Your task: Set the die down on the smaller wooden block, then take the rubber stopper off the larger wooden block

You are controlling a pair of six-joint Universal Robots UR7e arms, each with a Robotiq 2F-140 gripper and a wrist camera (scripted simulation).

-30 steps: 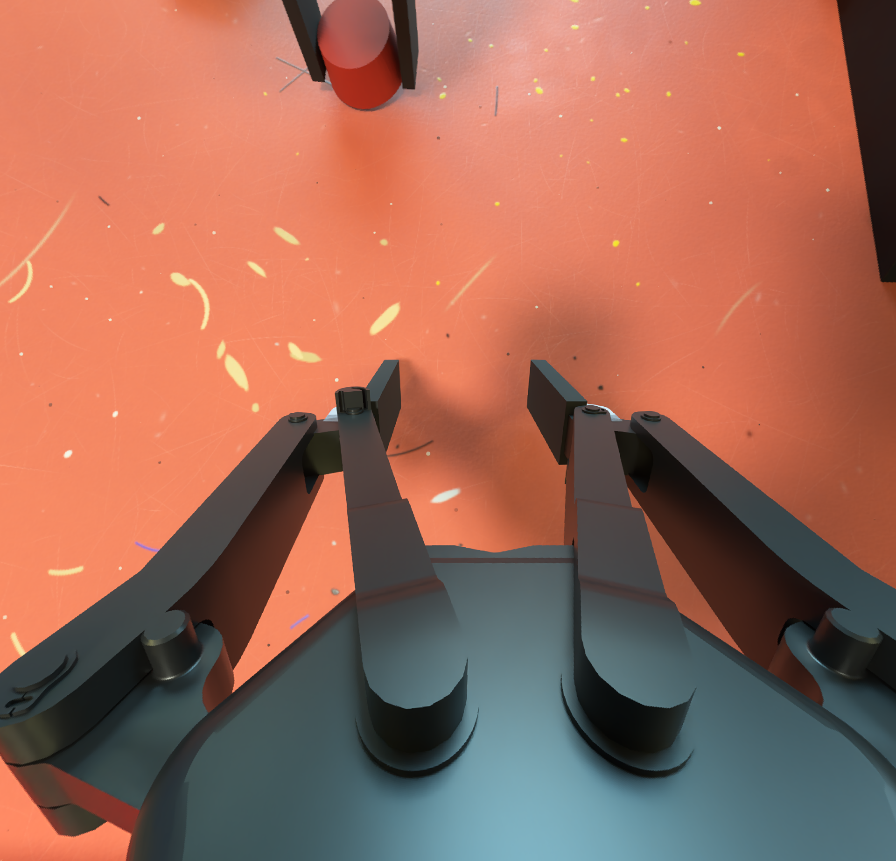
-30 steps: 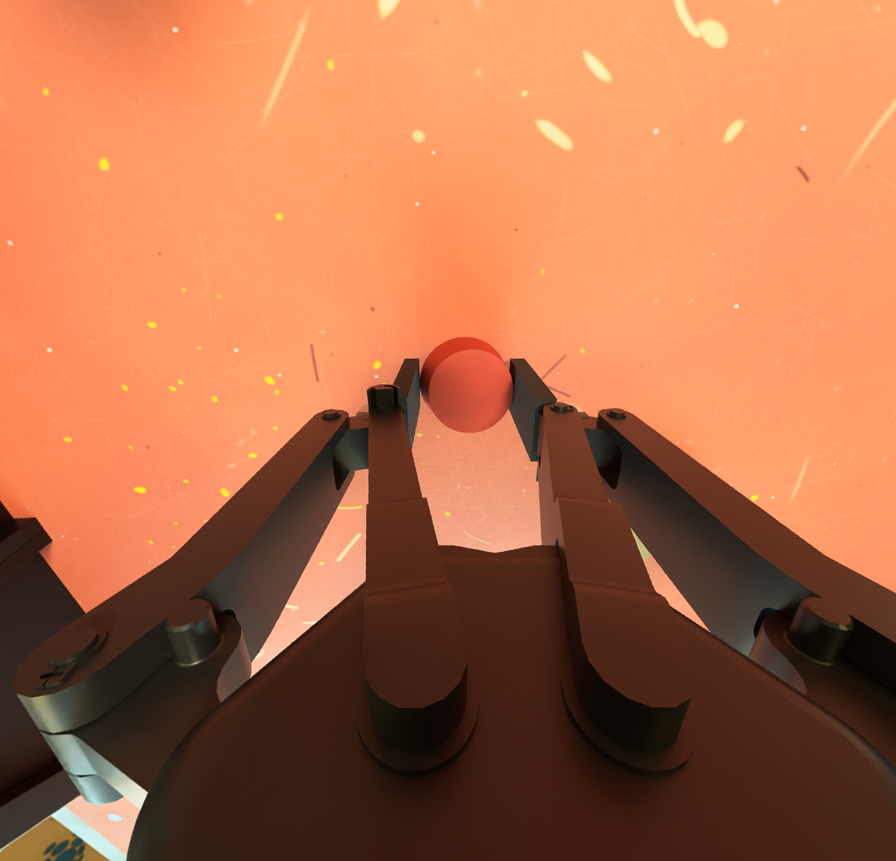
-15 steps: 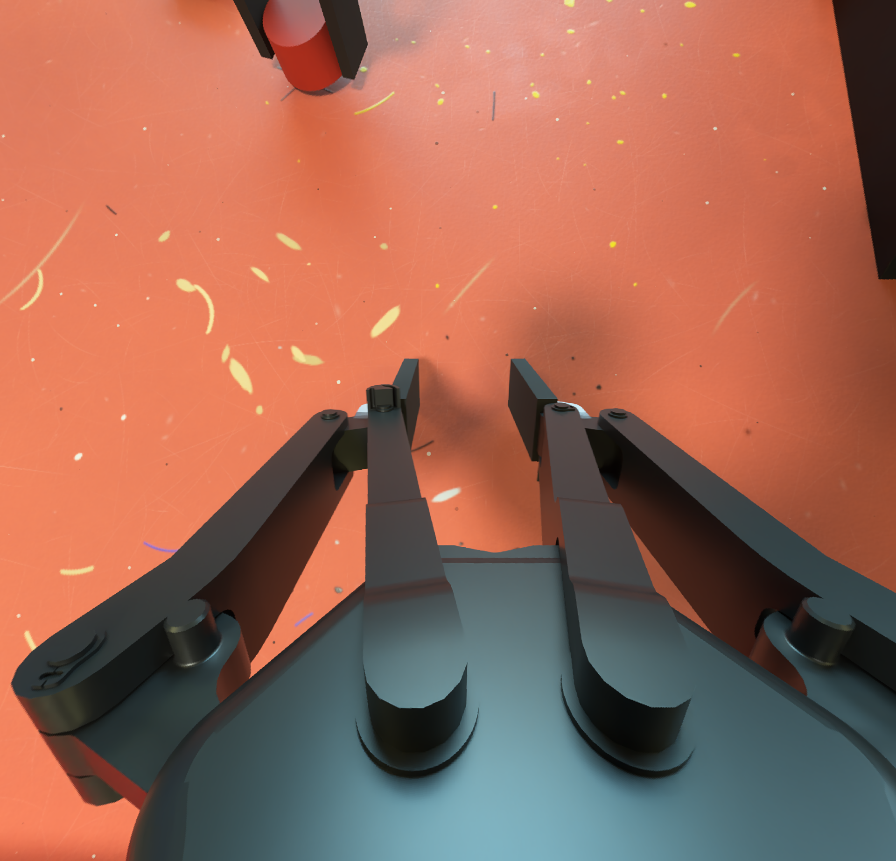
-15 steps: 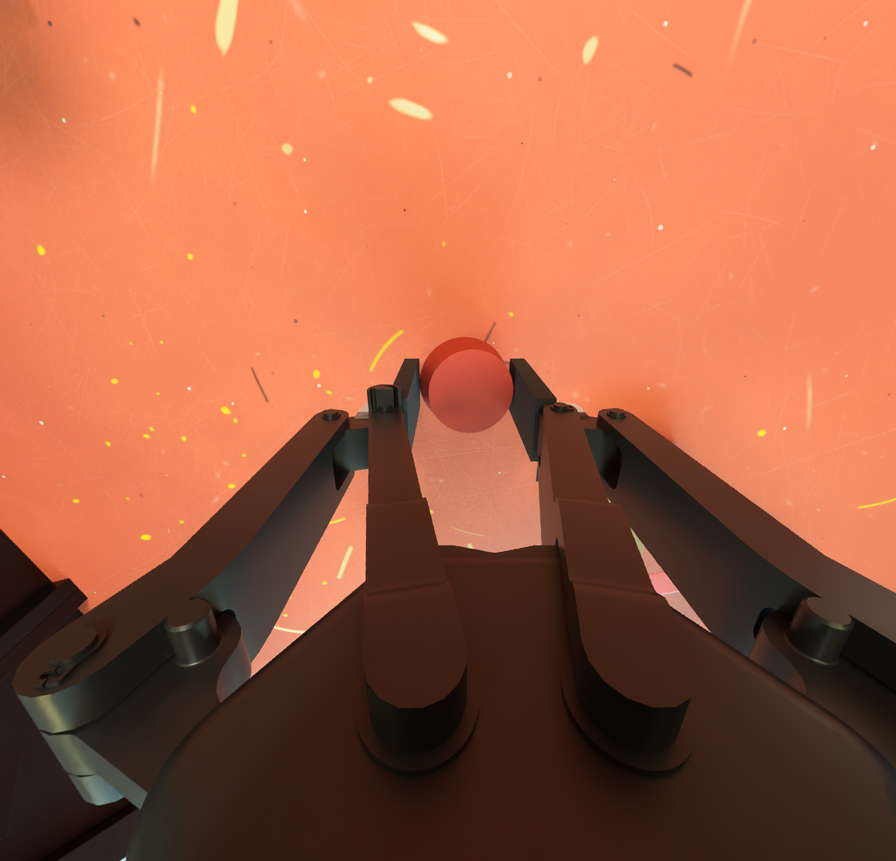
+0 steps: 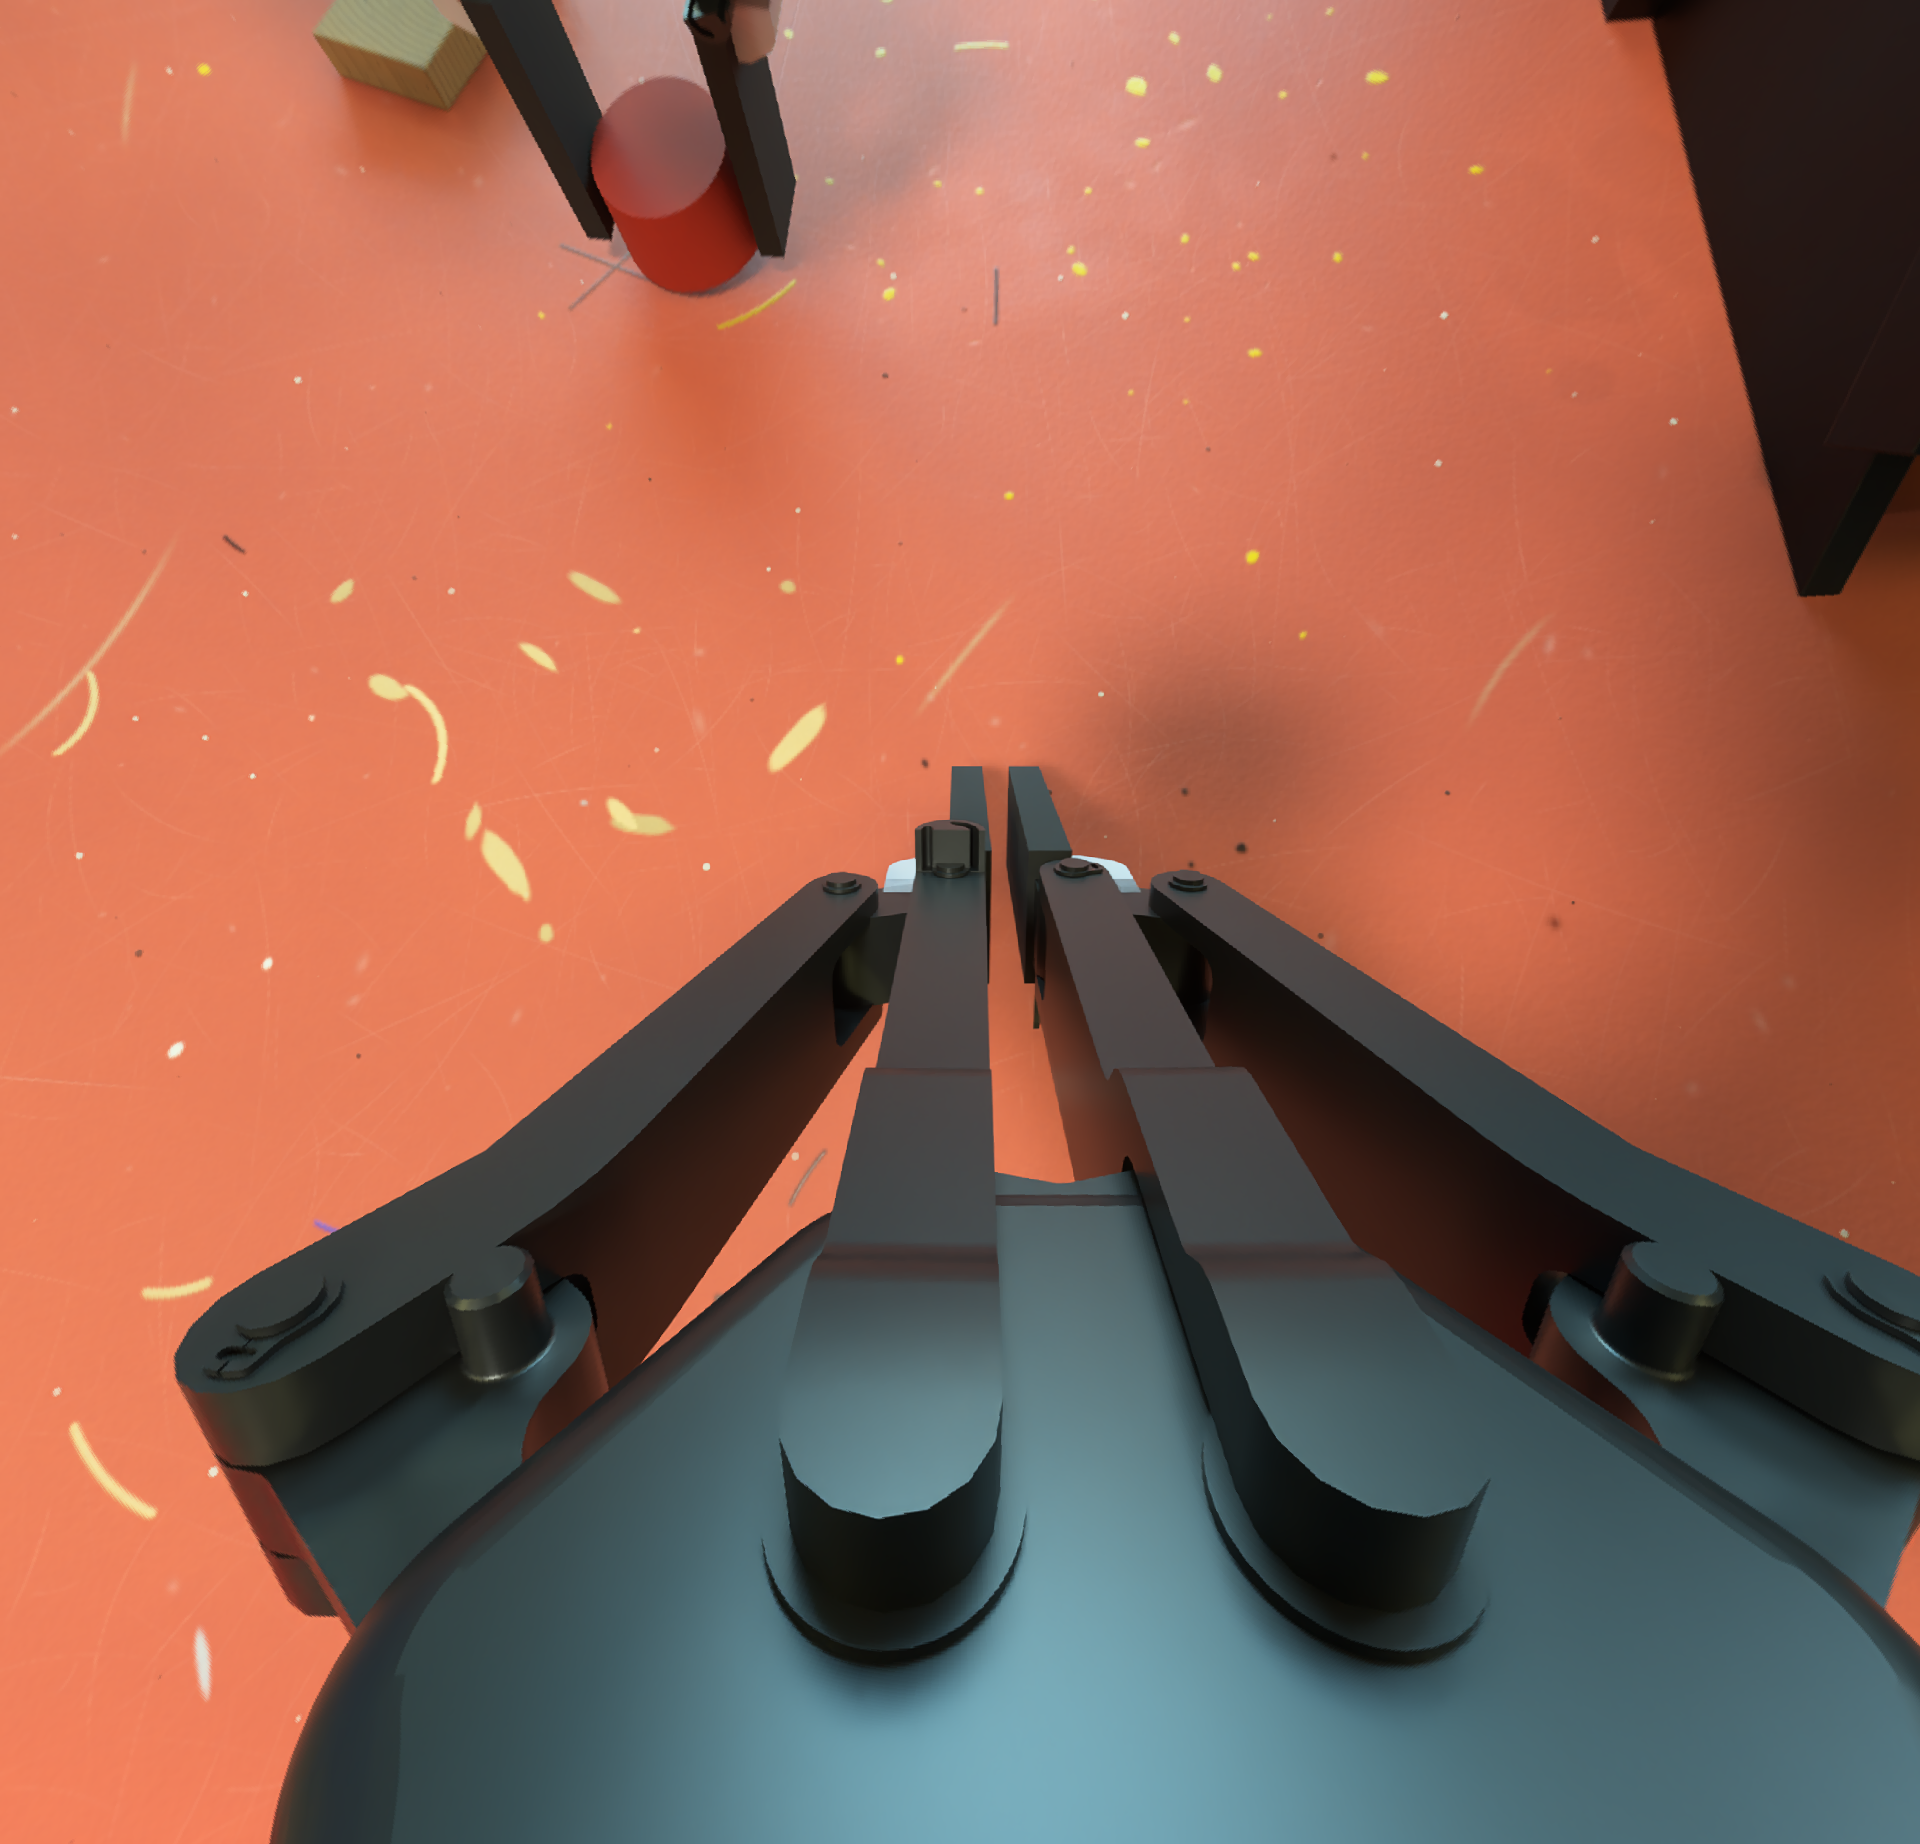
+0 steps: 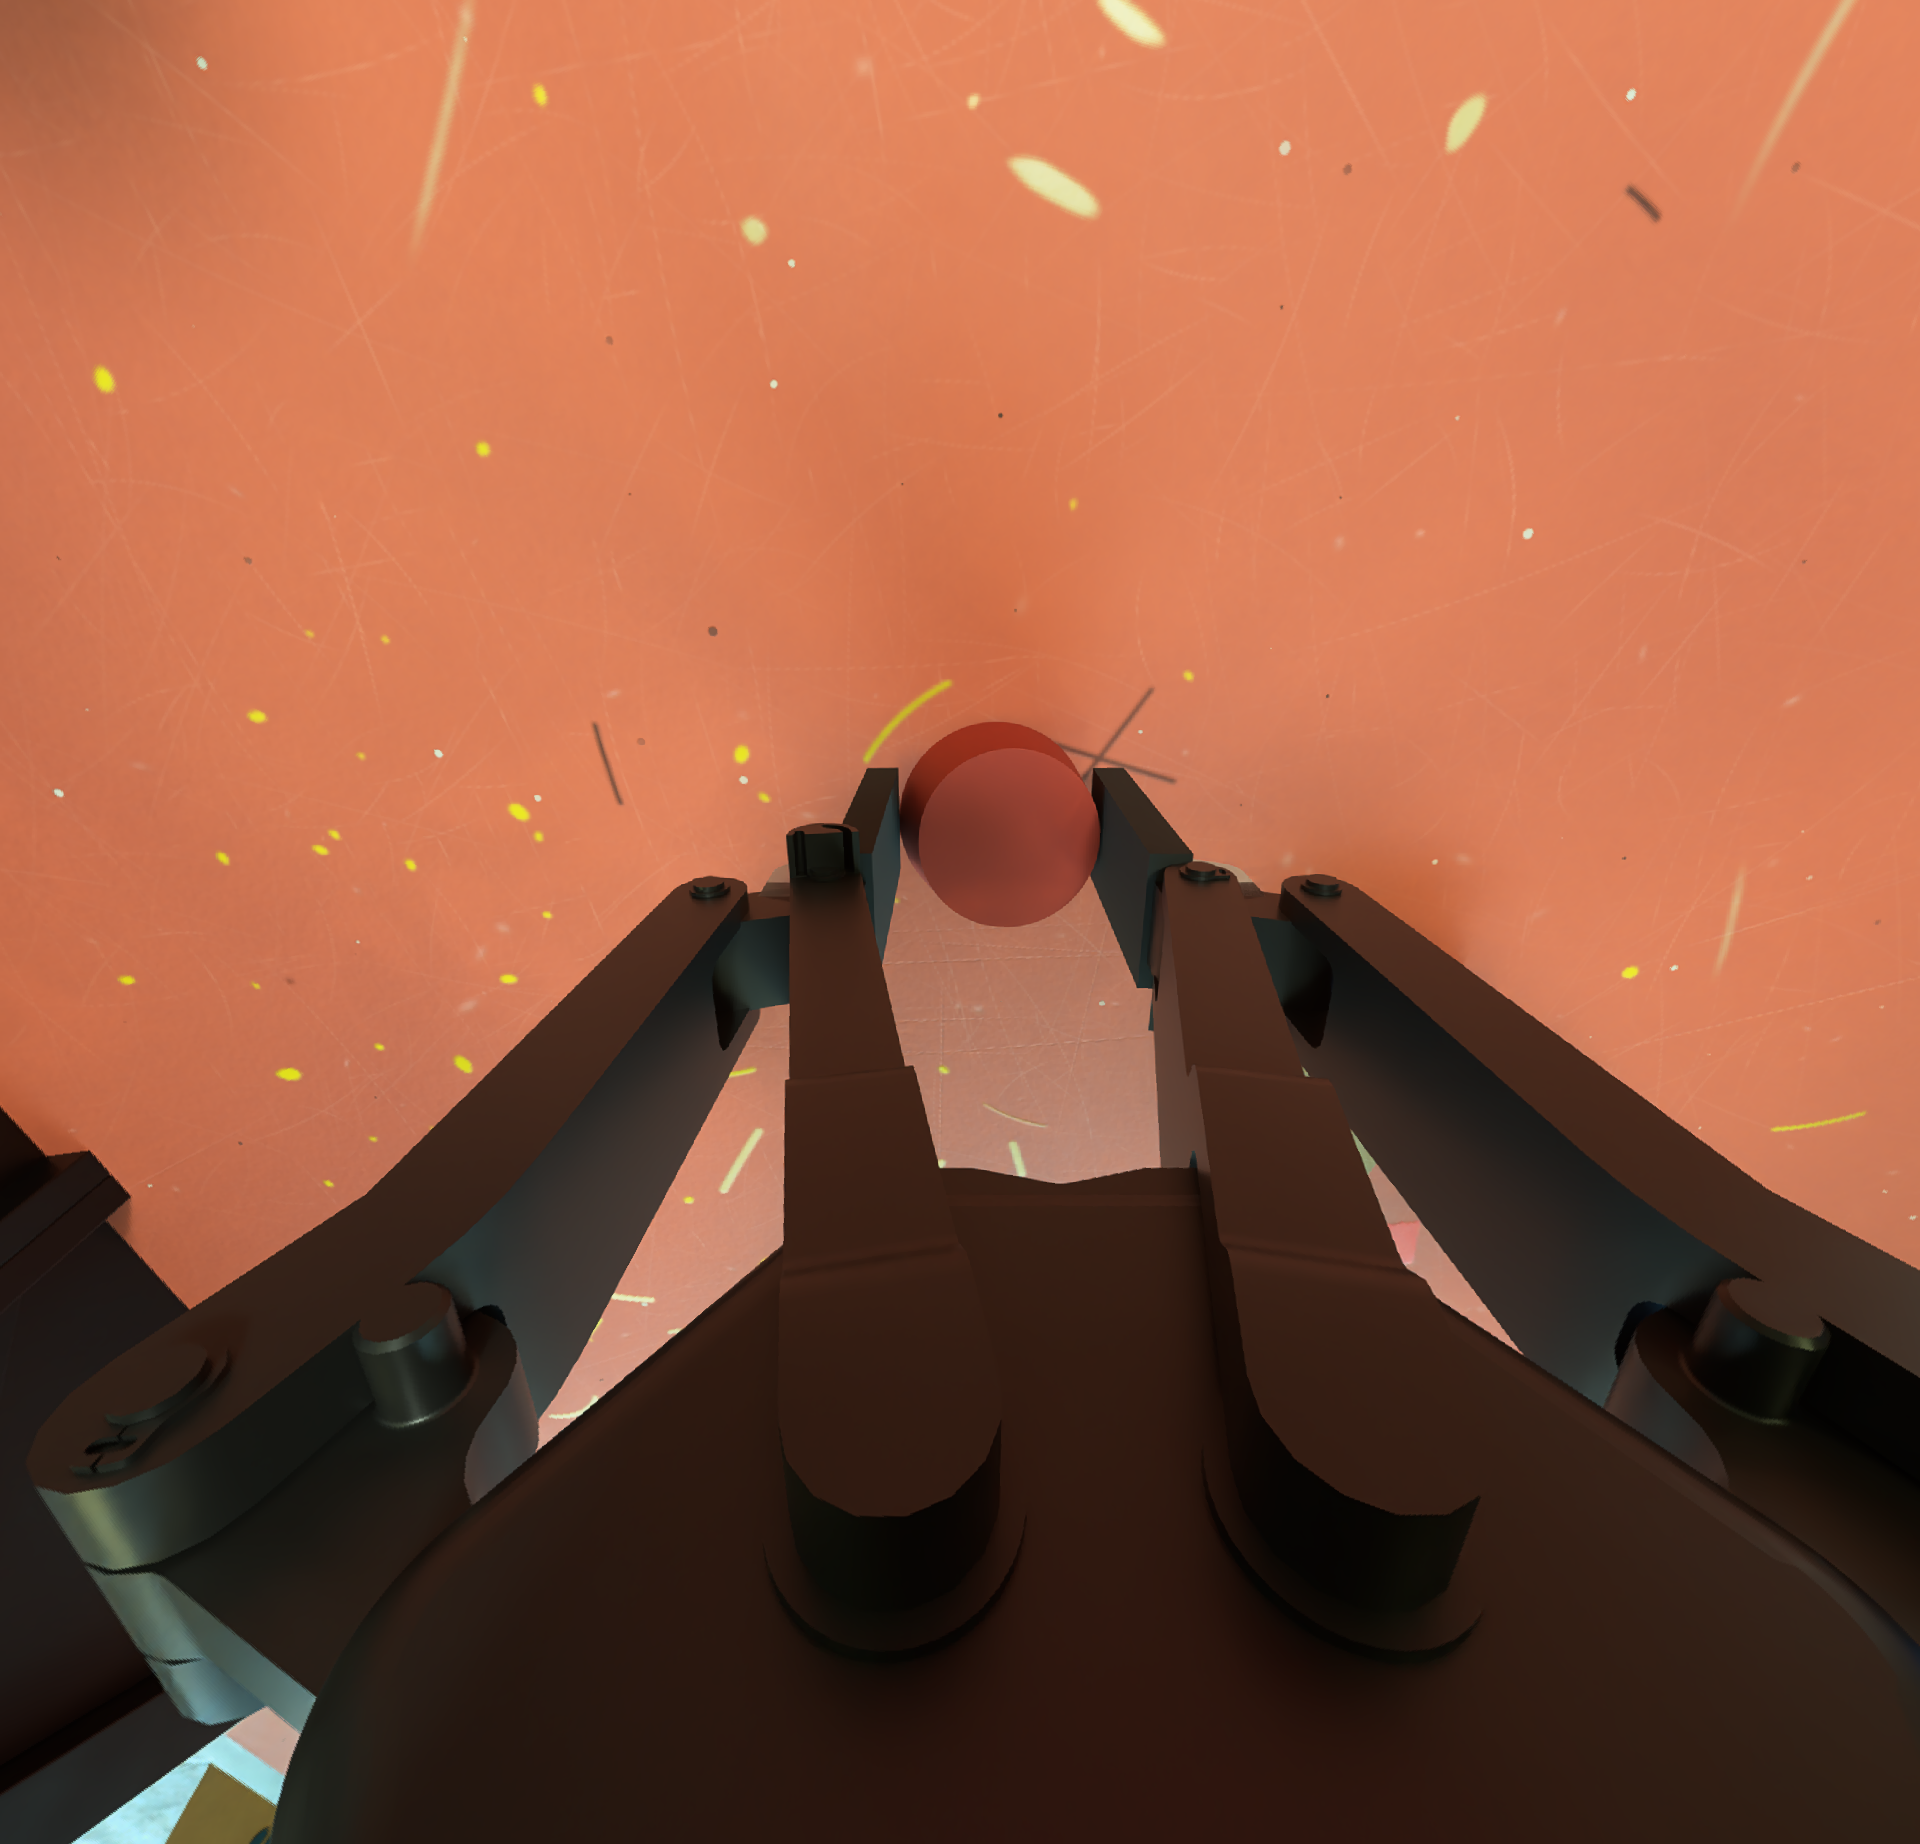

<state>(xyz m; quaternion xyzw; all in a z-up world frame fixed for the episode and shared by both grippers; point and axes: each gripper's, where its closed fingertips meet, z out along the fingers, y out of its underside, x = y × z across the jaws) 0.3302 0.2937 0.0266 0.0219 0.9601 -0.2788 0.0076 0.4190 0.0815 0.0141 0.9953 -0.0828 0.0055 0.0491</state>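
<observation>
My right gripper (image 6: 997, 807) is shut on the red rubber stopper (image 6: 1003, 828), a short cylinder held upright at or just above the orange table. The left wrist view shows the same stopper (image 5: 675, 199) at the top left, between the right gripper's two fingers (image 5: 540, 101). A wooden block (image 5: 400, 44) lies just behind it on the table; which of the two blocks it is I cannot tell. My left gripper (image 5: 995, 797) is shut and empty, hovering above the table. The die is not in view.
The table (image 5: 1247, 444) is orange with yellow and pale flecks. A dark box-like body (image 5: 1808, 236) stands at the right edge of the left wrist view. Another dark body (image 6: 52, 1275) shows at the lower left of the right wrist view.
My left gripper has closed from partly open to shut on nothing. My right gripper has kept the stopper while it moved across the table near the wooden block.
</observation>
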